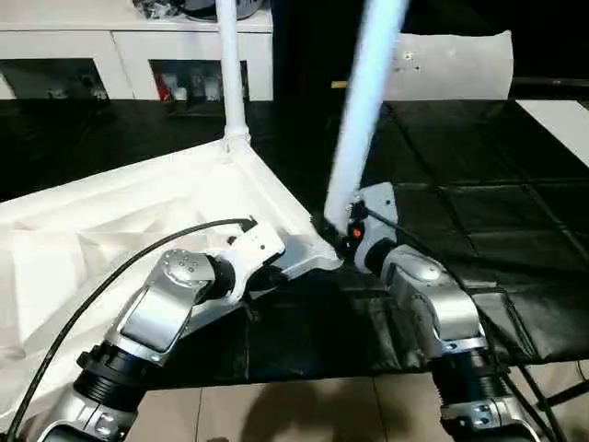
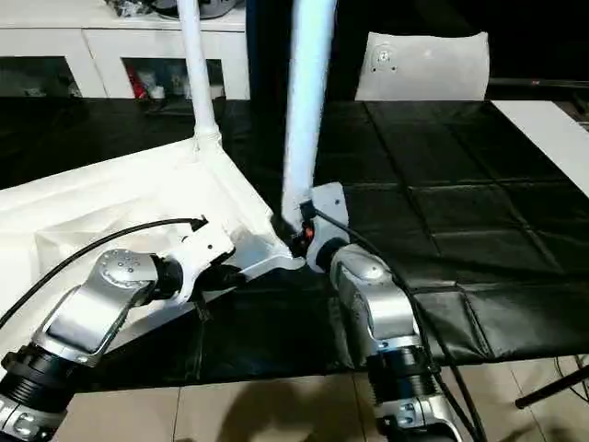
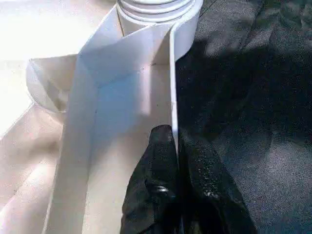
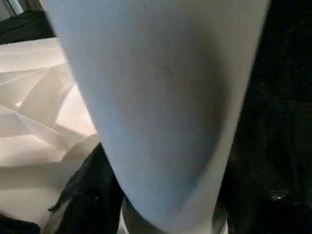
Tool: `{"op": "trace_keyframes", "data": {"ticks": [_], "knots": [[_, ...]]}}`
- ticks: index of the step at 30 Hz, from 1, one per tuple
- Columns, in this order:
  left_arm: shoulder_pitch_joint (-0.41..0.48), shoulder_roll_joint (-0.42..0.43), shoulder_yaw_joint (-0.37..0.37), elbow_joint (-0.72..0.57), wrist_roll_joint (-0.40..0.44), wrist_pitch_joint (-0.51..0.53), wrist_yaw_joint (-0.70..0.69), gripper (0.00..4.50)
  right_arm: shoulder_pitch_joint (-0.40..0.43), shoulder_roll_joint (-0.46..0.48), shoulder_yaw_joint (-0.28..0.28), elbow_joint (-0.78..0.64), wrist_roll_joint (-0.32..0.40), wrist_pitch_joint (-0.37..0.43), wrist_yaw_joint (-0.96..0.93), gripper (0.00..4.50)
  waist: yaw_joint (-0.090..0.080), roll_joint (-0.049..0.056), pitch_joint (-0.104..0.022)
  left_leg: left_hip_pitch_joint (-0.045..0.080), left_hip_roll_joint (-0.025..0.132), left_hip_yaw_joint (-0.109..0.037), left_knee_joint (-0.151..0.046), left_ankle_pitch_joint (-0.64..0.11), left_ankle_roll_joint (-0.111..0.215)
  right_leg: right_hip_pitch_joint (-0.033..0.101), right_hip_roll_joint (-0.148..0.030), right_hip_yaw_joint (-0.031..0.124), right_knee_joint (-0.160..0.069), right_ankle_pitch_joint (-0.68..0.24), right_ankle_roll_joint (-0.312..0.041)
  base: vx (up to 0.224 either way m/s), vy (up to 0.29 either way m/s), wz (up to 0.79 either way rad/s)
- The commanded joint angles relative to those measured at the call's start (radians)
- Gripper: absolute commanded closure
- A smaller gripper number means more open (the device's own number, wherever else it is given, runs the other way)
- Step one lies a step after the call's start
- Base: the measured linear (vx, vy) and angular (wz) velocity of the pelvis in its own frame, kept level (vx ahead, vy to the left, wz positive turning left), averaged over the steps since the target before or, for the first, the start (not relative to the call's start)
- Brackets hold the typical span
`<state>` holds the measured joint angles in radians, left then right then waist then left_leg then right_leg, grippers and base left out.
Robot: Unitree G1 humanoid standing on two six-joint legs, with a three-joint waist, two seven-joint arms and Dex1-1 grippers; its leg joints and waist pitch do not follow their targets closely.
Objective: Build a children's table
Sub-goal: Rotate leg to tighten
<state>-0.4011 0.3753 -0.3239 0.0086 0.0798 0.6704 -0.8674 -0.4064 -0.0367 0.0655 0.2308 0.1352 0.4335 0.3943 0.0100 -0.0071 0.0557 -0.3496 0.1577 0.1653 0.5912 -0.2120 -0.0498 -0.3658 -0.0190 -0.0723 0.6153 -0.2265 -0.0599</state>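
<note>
Two upright legs (image 1: pixel 233 74) (image 1: pixel 368 101) flank a narrow gap — black mat (image 1: pixel 479 230) beyond lies open.

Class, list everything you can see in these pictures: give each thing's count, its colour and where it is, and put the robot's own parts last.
Table top: one, white, upside down on the black mat, ribbed underside up.
Legs: two, white; far leg upright in the far corner socket, near leg tilted at the near corner, by the right gripper.
Mat: black, quilted, under the work.
Cabinet: one, white, glass doors, at the back left.
Flat sheet: one, white, round fitting, at the back right.
Floor: light tiles, nearest the robot.
Left gripper: black fingers, shut on the table top's rim.
Right gripper: black, at the near leg's base.
Forearms: two, silver.
</note>
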Motion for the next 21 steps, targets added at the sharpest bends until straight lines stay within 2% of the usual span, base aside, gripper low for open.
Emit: {"op": "trace_keyframes", "data": {"ticks": [1, 4, 6, 8, 13, 14, 15, 16, 17, 19, 21], "knots": [[-0.009, -0.002, -0.022, -0.028, -0.015, -0.027, -0.009, 4.50, 0.032, 0.012, 0.064, 0.047, 0.009, 0.043, 0.048, 1.54, 0.012, 0.013, -0.052, -0.005, 0.082, -0.036, -0.064, -0.072, 0.044, 0.049, -0.139, 0.078, -0.082, -0.118, -0.171, 0.000, 0.000, 0.00], [-0.009, 0.001, -0.020, -0.025, -0.017, -0.033, -0.008, 4.50, 0.038, 0.004, 0.067, 0.039, 0.008, 0.038, 0.064, 1.14, 0.014, 0.013, -0.052, -0.005, 0.082, -0.035, -0.063, -0.066, 0.050, 0.049, -0.140, 0.078, -0.081, -0.098, -0.173, 0.000, 0.000, 0.00], [-0.010, 0.006, -0.014, -0.019, -0.021, -0.045, -0.011, 4.50, 0.056, -0.011, 0.069, 0.011, 0.016, 0.033, 0.092, 1.07, 0.015, 0.010, -0.051, -0.005, 0.081, -0.034, -0.063, -0.068, 0.053, 0.049, -0.139, 0.079, -0.084, -0.108, -0.168, 0.000, 0.000, 0.00], [-0.012, 0.011, -0.013, -0.010, -0.023, -0.063, -0.015, 4.50, 0.070, -0.025, 0.068, -0.010, 0.023, 0.032, 0.110, 0.78, 0.021, 0.011, -0.052, -0.004, 0.082, -0.034, -0.062, -0.061, 0.057, 0.050, -0.139, 0.079, -0.083, -0.101, -0.162, 0.000, 0.000, 0.00], [-0.024, 0.027, -0.009, 0.026, -0.029, -0.106, -0.036, 4.50, 0.120, -0.078, 0.073, -0.088, 0.048, 0.038, 0.173, 0.43, 0.033, 0.010, -0.051, -0.001, 0.083, -0.033, -0.064, -0.074, 0.057, 0.047, -0.140, 0.078, -0.086, -0.133, -0.150, 0.000, 0.000, 0.00], [-0.024, 0.027, -0.009, 0.026, -0.029, -0.106, -0.036, 4.50, 0.120, -0.078, 0.073, -0.088, 0.048, 0.038, 0.173, 0.27, 0.036, 0.002, -0.050, -0.002, 0.082, -0.032, -0.064, -0.074, 0.058, 0.048, -0.140, 0.079, -0.086, -0.148, -0.143, 0.000, 0.000, 0.00], [-0.028, 0.035, -0.010, 0.040, -0.031, -0.128, -0.049, 4.50, 0.139, -0.097, 0.070, -0.116, 0.057, 0.043, 0.191, 0.19, 0.036, 0.004, -0.050, -0.002, 0.083, -0.032, -0.065, -0.074, 0.058, 0.048, -0.141, 0.079, -0.087, -0.154, -0.142, 0.000, 0.000, 0.00], [-0.036, 0.049, -0.013, 0.063, -0.034, -0.163, -0.071, 4.50, 0.167, -0.123, 0.061, -0.152, 0.068, 0.049, 0.214, 0.19, 0.037, -0.001, -0.052, -0.001, 0.083, -0.031, -0.064, -0.068, 0.061, 0.048, -0.139, 0.079, -0.087, -0.154, -0.132, 0.000, 0.000, 0.00], [-0.039, 0.056, -0.013, 0.074, -0.035, -0.176, -0.081, 4.50, 0.179, -0.134, 0.058, -0.167, 0.072, 0.050, 0.222, 0.04, 0.042, 0.001, -0.052, -0.002, 0.082, -0.031, -0.063, -0.061, 0.066, 0.048, -0.139, 0.080, -0.086, -0.148, -0.123, 0.000, 0.000, 0.00], [-0.047, 0.074, -0.016, 0.101, -0.038, -0.214, -0.108, 4.50, 0.208, -0.162, 0.048, -0.203, 0.082, 0.055, 0.242, 0.04, 0.044, 0.007, -0.052, -0.001, 0.081, -0.031, -0.063, -0.065, 0.070, 0.046, -0.137, 0.079, -0.090, -0.148, -0.114, 0.000, 0.000, 0.00], [-0.052, 0.098, -0.024, 0.132, -0.042, -0.266, -0.153, 4.50, 0.237, -0.193, 0.035, -0.232, 0.080, 0.049, 0.255, 0.04, 0.049, 0.006, -0.051, -0.002, 0.079, -0.032, -0.064, -0.074, 0.069, 0.046, -0.137, 0.078, -0.093, -0.163, -0.111, 0.000, 0.000, 0.00]]}}
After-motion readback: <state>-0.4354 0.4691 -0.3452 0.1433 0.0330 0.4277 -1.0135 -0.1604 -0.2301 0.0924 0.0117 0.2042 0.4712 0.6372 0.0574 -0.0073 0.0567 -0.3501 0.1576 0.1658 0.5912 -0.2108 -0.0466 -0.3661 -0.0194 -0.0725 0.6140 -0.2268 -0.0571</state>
